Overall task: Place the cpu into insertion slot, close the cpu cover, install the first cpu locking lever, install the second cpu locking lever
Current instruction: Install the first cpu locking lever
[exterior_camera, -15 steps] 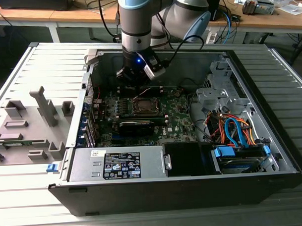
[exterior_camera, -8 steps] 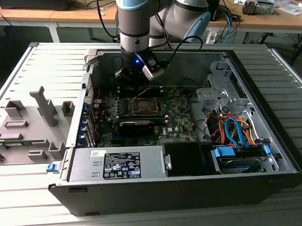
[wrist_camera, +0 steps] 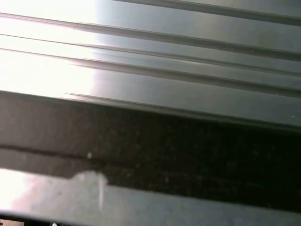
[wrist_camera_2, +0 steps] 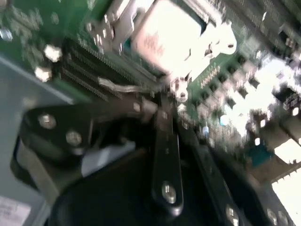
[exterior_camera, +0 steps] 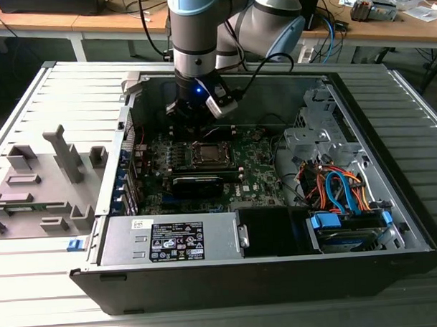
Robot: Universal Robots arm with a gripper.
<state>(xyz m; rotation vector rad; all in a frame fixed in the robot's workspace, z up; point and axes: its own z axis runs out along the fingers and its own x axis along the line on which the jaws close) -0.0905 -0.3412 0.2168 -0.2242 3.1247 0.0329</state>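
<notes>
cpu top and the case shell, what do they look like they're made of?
The cpu: pale top that glares bright under the light, so it looks like bare metal, probably smooth. The cover around it shines the same way, likely plated metal. The computer case: grey folded sheet metal with punched holes, dull finish.

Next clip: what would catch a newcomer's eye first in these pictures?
An open computer case lies on a ribbed grey table, its green motherboard exposed. The arm reaches down inside, its tool hanging just above the cpu, which sits in its socket mid-board. In the second wrist view the cpu's pale metal top glares brightly under the silver cpu cover.
</notes>
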